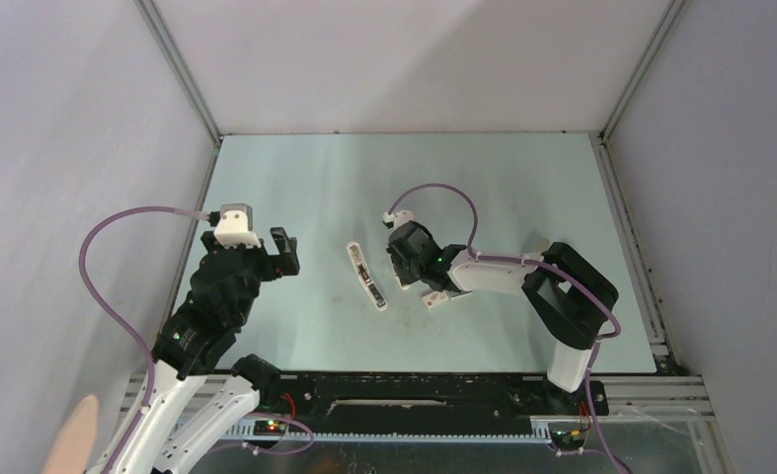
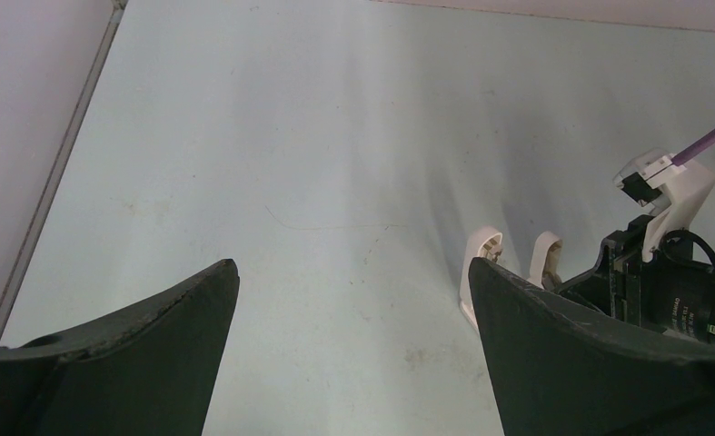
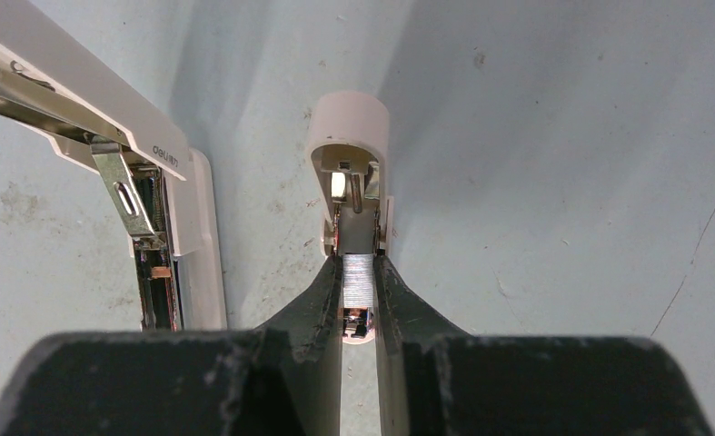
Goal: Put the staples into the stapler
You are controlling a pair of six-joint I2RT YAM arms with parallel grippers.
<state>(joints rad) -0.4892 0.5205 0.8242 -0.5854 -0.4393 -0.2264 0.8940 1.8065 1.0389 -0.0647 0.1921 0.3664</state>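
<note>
At the middle of the bench (image 1: pixel 463 168), the right pincer (image 3: pixel 358 268) is clamped on the grey staples (image 3: pixel 359 286) lying in the white stapler (image 3: pixel 347 118)'s open channel; release and closing look undone, and the left pincer (image 2: pixel 353 272) gapes empty.

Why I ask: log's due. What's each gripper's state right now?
Left gripper: open, holding nothing.
Right gripper: shut on the staples.

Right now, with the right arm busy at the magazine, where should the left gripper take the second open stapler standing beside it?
Grip the second stapler across its narrow width near mid-length, coming straight down with the left gripper. It stands open on its base, long and thin, so its long sides suit the jaws. Keep clear of the right gripper, shut on the staples beside it.
</note>
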